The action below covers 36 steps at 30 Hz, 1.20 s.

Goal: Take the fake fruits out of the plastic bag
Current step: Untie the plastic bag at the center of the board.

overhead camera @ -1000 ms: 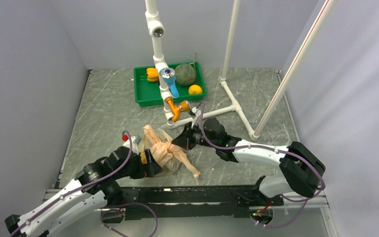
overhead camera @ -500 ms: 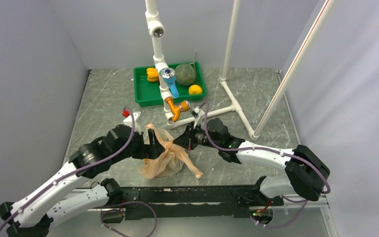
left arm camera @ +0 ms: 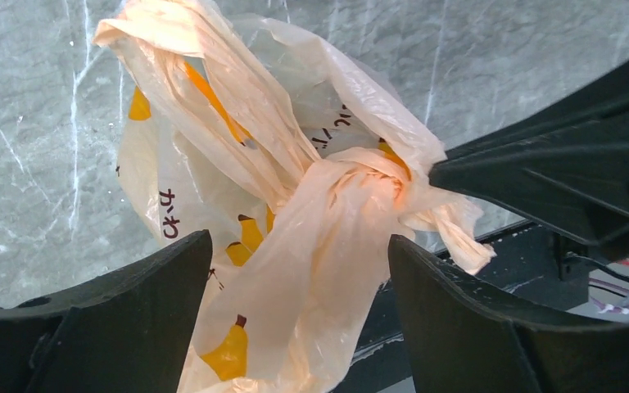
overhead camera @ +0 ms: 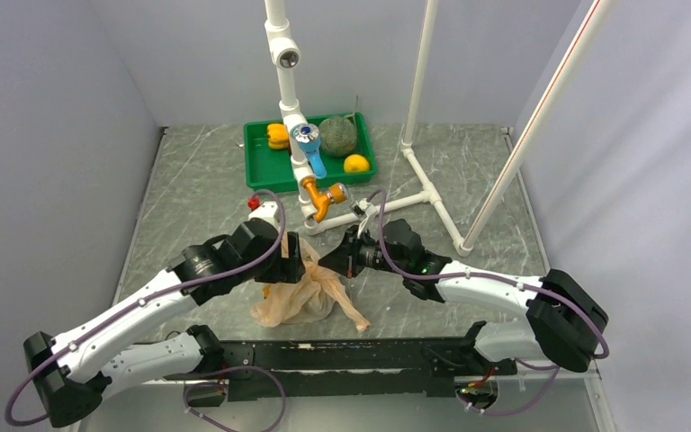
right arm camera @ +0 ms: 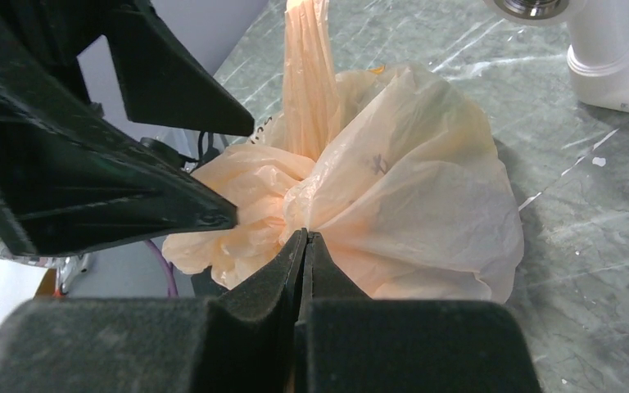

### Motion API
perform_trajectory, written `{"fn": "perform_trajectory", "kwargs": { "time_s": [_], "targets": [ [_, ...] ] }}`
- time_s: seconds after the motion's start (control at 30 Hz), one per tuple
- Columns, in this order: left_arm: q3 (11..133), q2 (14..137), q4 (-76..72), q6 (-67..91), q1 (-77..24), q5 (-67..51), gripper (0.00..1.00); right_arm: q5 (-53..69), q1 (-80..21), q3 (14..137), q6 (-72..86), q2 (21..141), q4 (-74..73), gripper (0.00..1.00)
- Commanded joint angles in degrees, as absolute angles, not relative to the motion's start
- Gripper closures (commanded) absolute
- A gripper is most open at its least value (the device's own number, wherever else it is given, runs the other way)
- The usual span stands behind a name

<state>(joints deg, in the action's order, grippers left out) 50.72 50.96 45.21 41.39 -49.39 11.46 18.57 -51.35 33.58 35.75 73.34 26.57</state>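
The left hand (overhead camera: 293, 266) is hovering released, its jaws standing wide on either side of the plastic bag (left arm camera: 295, 164). The bag is lying on the grey marbled worktop (left arm camera: 33, 123) directly under and ahead of that hand. Whether either jaw is brushing the film cannot be told. Black print is showing on the peach film. Close to the left jaw two sideways Japanese characters (left arm camera: 168, 211) are reading roughly as "かそ". Further print (left arm camera: 336, 123) nearer the knot (left arm camera: 360, 180) is folding into the creases and is too crumpled to read. Yellow banana prints (left arm camera: 231, 354) are partly tucking under the folds. The fake fruits are not showing: the film is bulging round but is too cloudy and wrinkled to see through. In the top view the left hand is covering the bag's upper part. One handle loop (right arm camera: 307, 65) is running up out of the right wrist view's top edge. The right hand (right arm camera: 303, 239) is reaching in from the other side, clenched on a pinch of the bag's film just beside the knot.
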Motion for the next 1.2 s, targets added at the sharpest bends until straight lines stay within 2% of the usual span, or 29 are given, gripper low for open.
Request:
{"fn": "perform_trajectory", "kwargs": {
  "time_s": [0.0, 0.2, 0.43, 0.6, 0.87, 0.93, 1.03, 1.17],
  "targets": [
    [51.3, 53.4, 42.4, 42.4, -49.6, 12.1, 0.17, 19.2, -51.4, 34.3, 34.7, 71.0, 28.9, 1.00],
    [49.1, 53.5, 39.6, 42.3, -49.6, 10.2, 0.31, 18.6, -51.4, 34.4, 34.1, 70.7, 27.8, 1.00],
    [46.7, 50.7, 40.8, 43.1, -49.6, 11.3, 0.73, 15.7, -51.4, 35.9, 33.2, 69.7, 22.8, 1.00],
    [44.8, 46.8, 44.5, 45.2, -49.7, 14.6, 1.00, 4.7, -51.2, 34.4, 33.1, 64.4, 17.5, 1.00],
    [39.8, 38.5, 43.2, 46.9, -49.6, 13.7, 1.00, -1.6, -49.4, 33.5, 30.1, 59.8, 11.7, 1.00],
    [40.0, 38.1, 42.8, 46.8, -49.6, 12.7, 1.00, 0.5, -49.4, 34.0, 29.0, 59.7, 10.8, 1.00],
    [40.4, 38.4, 41.1, 46.1, -49.6, 10.6, 1.00, 11.0, -49.4, 34.0, 25.3, 59.7, 13.8, 1.00],
    [39.9, 39.4, 37.5, 45.6, -49.6, 7.7, 1.00, 13.2, -49.5, 34.4, 26.6, 59.0, 14.2, 0.76]
  ]
}}
